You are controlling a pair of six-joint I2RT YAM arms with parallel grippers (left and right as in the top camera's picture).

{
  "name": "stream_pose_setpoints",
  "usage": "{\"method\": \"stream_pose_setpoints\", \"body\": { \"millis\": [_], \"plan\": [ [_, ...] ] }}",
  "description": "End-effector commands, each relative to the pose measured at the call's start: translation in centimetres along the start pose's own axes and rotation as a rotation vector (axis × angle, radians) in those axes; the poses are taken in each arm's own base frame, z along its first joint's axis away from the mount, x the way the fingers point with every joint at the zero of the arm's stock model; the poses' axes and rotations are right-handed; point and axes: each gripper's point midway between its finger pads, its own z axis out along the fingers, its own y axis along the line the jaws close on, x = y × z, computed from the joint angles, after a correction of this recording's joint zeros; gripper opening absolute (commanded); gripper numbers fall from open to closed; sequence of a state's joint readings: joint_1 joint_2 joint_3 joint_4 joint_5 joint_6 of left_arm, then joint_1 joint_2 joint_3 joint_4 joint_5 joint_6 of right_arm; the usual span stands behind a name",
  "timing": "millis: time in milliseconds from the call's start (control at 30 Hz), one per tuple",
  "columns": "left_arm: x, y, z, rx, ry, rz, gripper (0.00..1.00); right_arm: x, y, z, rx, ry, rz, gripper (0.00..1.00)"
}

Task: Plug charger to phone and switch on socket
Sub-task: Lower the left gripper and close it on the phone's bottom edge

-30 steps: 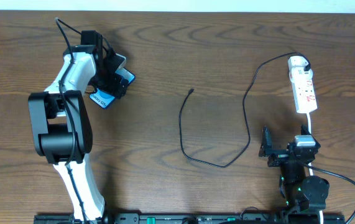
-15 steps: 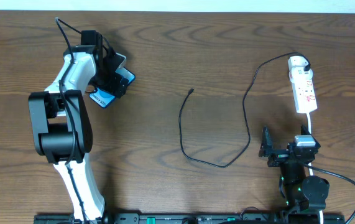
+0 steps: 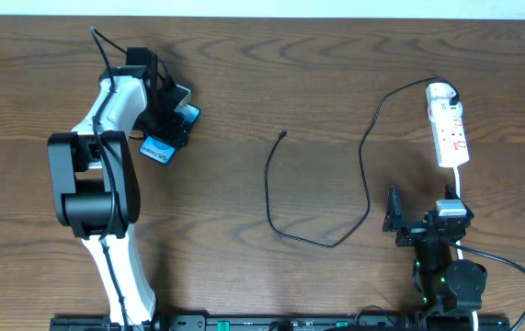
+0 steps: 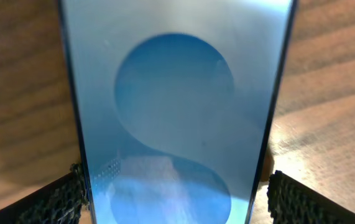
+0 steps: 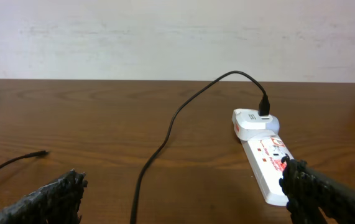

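My left claw (image 4: 176, 193) straddles the phone (image 3: 157, 148), well left of the cable's plug tip (image 3: 283, 136); fingers spread wide, whether they pinch I cannot tell. I'd squeeze both long edges squarely before lifting.

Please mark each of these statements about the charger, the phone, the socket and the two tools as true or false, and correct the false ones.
1. The charger's plug tip lies loose on the table, far from the phone. True.
2. The right tool holds the black cable. False: it is open and empty, and the cable lies on the table.
3. The white adapter sits at the end of the socket. True.
4. The phone lies with its screen down. False: its blue screen faces up.
5. The left tool has one finger at each long side of the phone. True.
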State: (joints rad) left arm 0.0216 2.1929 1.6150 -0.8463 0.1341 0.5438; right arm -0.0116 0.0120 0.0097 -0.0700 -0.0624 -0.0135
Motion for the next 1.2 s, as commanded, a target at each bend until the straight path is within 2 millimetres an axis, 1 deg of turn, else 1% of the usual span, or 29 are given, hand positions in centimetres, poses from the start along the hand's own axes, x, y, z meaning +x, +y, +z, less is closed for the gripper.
{"method": "stream_pose_setpoints", "body": {
  "millis": [0,200,333,367,633,700,800,900,967,1100,1167],
  "plan": [
    [1.6,-2.0,2.3,0.074,0.084,-0.055,0.92,0.1,0.0,0.0,0.001,-0.001,-0.011,0.99],
    [1.2,-2.7,2.3,0.069,0.087,-0.291,0.92,0.1,0.0,0.0,0.001,-0.001,-0.011,0.99],
    [0.8,-2.6,2.4,0.060,0.080,-0.427,0.92,0.1,0.0,0.0,0.001,-0.001,-0.011,0.99],
    [0.7,-2.5,2.4,0.058,0.072,-0.436,0.92,0.1,0.0,0.0,0.001,-0.001,-0.011,0.99],
    [-2.1,-1.2,2.6,0.028,-0.053,-0.422,0.92,0.1,0.0,0.0,0.001,-0.001,-0.011,0.99],
    [-2.3,-1.2,2.7,0.026,-0.065,-0.413,0.92,0.1,0.0,0.0,0.001,-0.001,-0.011,0.99],
    [-2.0,-1.8,3.1,0.027,-0.053,-0.344,0.92,0.1,0.0,0.0,0.001,-0.001,-0.011,0.99],
    [-1.3,-2.4,3.5,0.023,-0.024,-0.275,0.92,0.1,0.0,0.0,0.001,-0.001,-0.011,0.99],
    [-0.7,-2.1,3.7,-0.006,0.000,-0.271,0.92,0.1,0.0,0.0,0.001,-0.001,-0.011,0.99],
    [0.0,-2.3,4.1,-0.007,0.021,-0.265,0.92,0.1,0.0,0.0,0.001,-0.001,-0.011,0.99],
    [0.2,-2.4,4.2,-0.005,0.027,-0.265,0.89,0.1,0.0,0.0,0.001,-0.001,-0.011,0.99]
  ]
}}
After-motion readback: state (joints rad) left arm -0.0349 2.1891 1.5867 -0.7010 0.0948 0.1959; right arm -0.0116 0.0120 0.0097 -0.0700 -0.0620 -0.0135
